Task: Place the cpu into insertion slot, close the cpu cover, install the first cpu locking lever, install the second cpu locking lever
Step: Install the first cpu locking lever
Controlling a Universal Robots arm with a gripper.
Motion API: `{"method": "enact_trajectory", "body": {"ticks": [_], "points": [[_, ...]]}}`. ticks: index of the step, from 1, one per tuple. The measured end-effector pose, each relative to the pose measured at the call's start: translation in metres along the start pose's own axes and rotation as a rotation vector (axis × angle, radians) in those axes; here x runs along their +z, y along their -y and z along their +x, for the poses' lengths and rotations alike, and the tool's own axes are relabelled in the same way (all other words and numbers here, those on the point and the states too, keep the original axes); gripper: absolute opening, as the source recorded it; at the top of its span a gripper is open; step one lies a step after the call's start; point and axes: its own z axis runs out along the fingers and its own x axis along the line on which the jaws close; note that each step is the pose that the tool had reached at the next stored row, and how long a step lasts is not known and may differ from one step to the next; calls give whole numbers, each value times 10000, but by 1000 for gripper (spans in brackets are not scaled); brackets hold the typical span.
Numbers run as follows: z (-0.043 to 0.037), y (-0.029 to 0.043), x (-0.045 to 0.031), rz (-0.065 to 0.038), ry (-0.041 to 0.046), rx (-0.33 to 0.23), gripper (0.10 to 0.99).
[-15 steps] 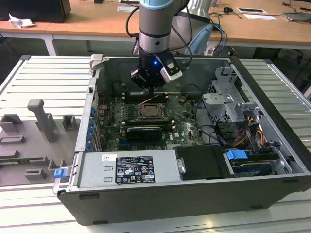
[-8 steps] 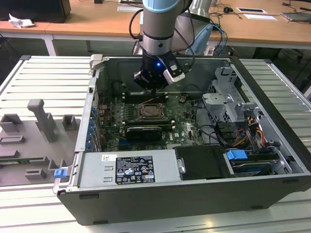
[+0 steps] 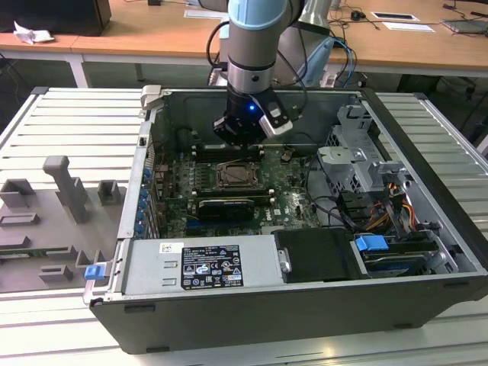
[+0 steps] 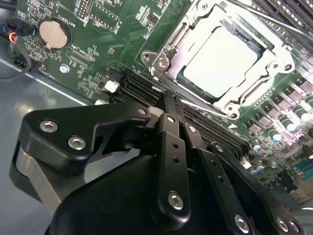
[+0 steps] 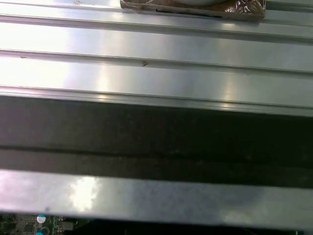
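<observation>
The cpu (image 4: pixel 220 58) lies flat in the insertion slot (image 3: pixel 235 175), its pale top showing through the window of the cpu cover (image 4: pixel 168 49). That silvery frame lies down around the chip. A thin metal lever rod (image 4: pixel 274 22) runs along the socket's far side. My black gripper (image 4: pixel 171 100) is shut with nothing visible between its fingers, and its tips hang low at the socket's edge, over the memory slots (image 4: pixel 142 90). In the exterior view the gripper (image 3: pixel 242 145) hovers just behind the socket, inside the open computer case.
A long black expansion card (image 3: pixel 225 206) lies in front of the socket. The drive cage (image 3: pixel 358 164) and cables crowd the exterior view's right. The case wall (image 3: pixel 156 145) and grey fixtures (image 3: pixel 69 191) stand at the exterior view's left. A coin battery (image 4: pixel 51 34) sits on the board.
</observation>
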Motion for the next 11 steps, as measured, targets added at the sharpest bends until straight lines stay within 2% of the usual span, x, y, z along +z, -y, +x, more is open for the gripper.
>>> {"method": "enact_trajectory", "body": {"ticks": [11], "points": [[-13, 20, 72, 4, 7, 63, 106]]}}
